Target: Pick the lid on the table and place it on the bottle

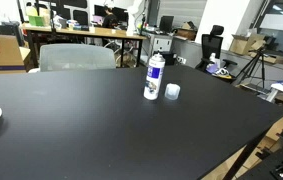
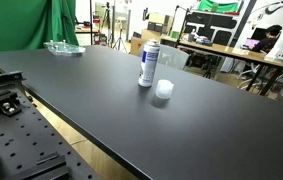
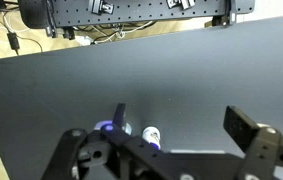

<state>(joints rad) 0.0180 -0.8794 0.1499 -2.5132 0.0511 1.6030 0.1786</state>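
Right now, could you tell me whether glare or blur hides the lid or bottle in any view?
In both exterior views the bottle and lid look fairly sharp against the dark table, which shows only soft sheen; in the wrist view they are small and blurry.

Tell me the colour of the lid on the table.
The lid is translucent whitish, faintly blue; it shows best in an exterior view.

Bare table [image 1: 101,130] rings lid [image 1: 172,91]; bottle [image 1: 154,76] just beside.

Even indoor light, soft low-resolution frames, faint shadows
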